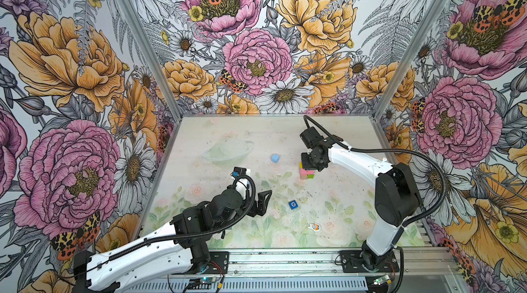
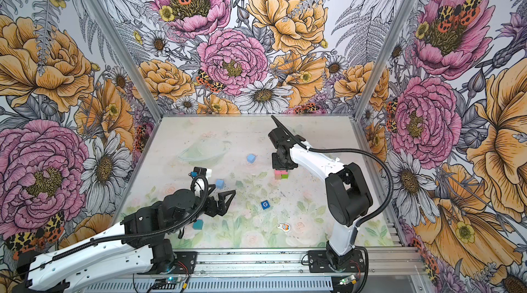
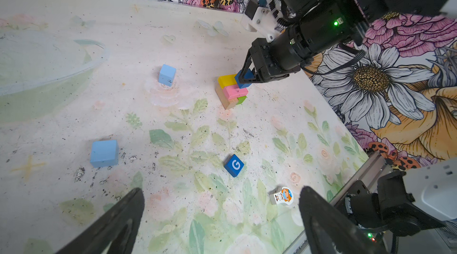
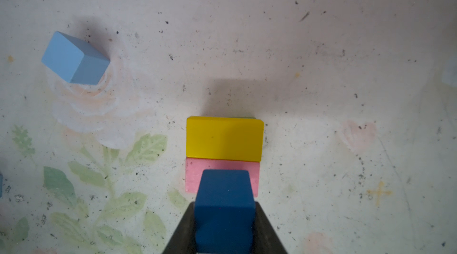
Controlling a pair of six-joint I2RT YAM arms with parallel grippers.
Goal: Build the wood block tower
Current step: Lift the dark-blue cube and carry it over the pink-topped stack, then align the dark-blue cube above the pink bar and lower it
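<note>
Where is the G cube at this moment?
In both top views the G cube lies loose on the table near the middle, right of the open left claw, with the cartoon figure piece beyond it toward the front right.

You face a booth with three walls [image 1: 256,49] of printed flowers: pink and orange peonies, white daisies. Aluminium posts [image 1: 143,40] stand at the back corners. The tabletop [image 1: 199,129] is pale, with faded roses and leaves, dark-speckled; a metal rail [image 1: 285,261] runs along its near edge
</note>
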